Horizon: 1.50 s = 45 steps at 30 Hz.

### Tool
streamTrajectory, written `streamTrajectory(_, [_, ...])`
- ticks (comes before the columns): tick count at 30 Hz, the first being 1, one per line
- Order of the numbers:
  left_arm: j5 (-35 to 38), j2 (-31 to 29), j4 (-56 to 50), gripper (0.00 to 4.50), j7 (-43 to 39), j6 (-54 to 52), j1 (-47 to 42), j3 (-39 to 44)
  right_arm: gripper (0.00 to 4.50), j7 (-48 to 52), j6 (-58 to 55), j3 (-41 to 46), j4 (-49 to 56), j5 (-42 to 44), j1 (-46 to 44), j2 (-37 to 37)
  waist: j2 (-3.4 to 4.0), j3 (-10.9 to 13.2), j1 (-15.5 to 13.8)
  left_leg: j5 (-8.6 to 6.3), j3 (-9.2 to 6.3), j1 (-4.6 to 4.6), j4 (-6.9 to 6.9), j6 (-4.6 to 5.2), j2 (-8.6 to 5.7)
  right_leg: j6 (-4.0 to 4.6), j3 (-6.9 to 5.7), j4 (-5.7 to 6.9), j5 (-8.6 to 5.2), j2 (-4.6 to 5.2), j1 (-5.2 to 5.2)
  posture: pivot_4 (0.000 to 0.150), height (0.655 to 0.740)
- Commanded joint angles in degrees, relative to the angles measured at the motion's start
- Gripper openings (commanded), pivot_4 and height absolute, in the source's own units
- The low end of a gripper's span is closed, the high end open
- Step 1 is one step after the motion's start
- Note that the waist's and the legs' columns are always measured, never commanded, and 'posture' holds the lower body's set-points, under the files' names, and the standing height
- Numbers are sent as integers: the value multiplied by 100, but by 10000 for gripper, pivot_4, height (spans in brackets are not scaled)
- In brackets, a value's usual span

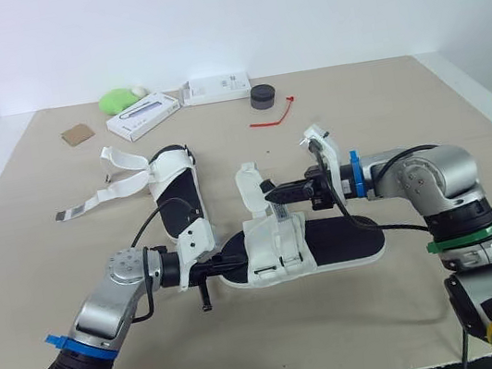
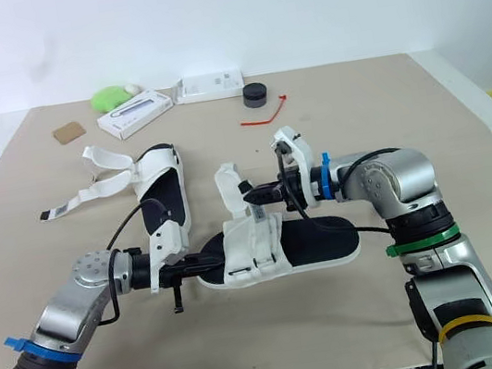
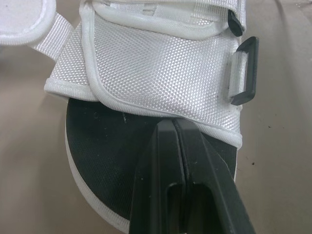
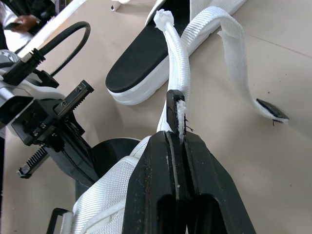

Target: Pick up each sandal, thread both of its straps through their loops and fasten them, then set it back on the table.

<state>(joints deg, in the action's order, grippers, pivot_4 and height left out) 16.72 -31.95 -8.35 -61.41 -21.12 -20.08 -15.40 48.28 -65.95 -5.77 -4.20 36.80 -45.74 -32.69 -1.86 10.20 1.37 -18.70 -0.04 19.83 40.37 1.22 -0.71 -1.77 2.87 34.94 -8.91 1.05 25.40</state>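
step: threading sandal [image 1: 335, 243] strap [image 4: 178, 58] | right pincer [image 4: 176, 112] clamping strap above sandal | left pincer [image 3: 171, 127] closed, pinning sole [image 3: 105, 161] | next: letting go of strap

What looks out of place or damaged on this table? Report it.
The far sandal lies with both straps unfastened and splayed across the table. On the near sandal, the strap pinched in the right gripper looks frayed at its edge.
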Motion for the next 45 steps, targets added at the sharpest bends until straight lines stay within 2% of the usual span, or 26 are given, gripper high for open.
streamTrajectory(1, [-124,-61,96,0,39,-59,37,-35,629,-39,-80,323,75,33,-45,-155,0,0,0,0,-3,2,0,0,-1,0,-3,0,0,0,0,1500,7400])
streamTrajectory(8, [-127,-60,122,0,18,-57,5,-42,629,-207,-402,638,37,216,-53,-14,0,0,-1,0,-12,13,0,0,-6,0,-9,-2,0,5,3,1500,7400])
streamTrajectory(12, [-127,-60,114,0,18,-60,10,-48,629,-341,-914,893,-64,462,-134,56,0,0,-2,0,-22,23,0,-1,-9,30,-20,-3,17,13,7,1500,7400])
streamTrajectory(21, [-122,-63,87,0,21,-63,28,-53,629,-563,-2018,1442,-393,877,-323,194,1,0,-1,0,-33,35,0,0,-10,33,-30,-12,16,13,9,1500,7400])
streamTrajectory(25, [-125,-62,98,0,21,-55,31,-54,629,-23,-514,672,290,298,81,-190,4,2,-1,0,-35,39,-1,1,-11,30,-33,-14,15,13,11,1500,7400])
streamTrajectory(29, [-118,-55,70,0,25,-63,47,-63,629,724,769,45,637,-201,423,-582,5,3,0,-1,-34,39,-1,0,-14,-8,-34,-14,-8,16,11,1500,7400])
streamTrajectory(33, [-114,-54,53,0,30,-72,53,-68,14451,1033,1149,-30,697,-235,543,-668,5,3,-2,0,-34,37,0,0,-15,-7,-34,-14,-6,17,10,1500,7400])
streamTrajectory(38, [-111,-78,37,0,16,-66,76,-61,39952,1081,1180,143,727,-108,499,-623,5,3,-6,0,-35,36,0,0,-14,2,-34,-13,-2,17,10,1500,7400])
streamTrajectory(44, [-112,-84,40,0,7,-58,77,-57,39952,977,887,302,499,23,219,-511,6,3,-7,0,-35,35,0,0,-14,29,-35,-13,14,18,10,1500,7400])
streamTrajectory(45, [-116,-81,36,0,12,-56,80,-63,37706,986,856,287,488,10,216,-517,5,3,-7,0,-37,35,0,0,-14,29,-36,-12,13,18,10,1500,7400])
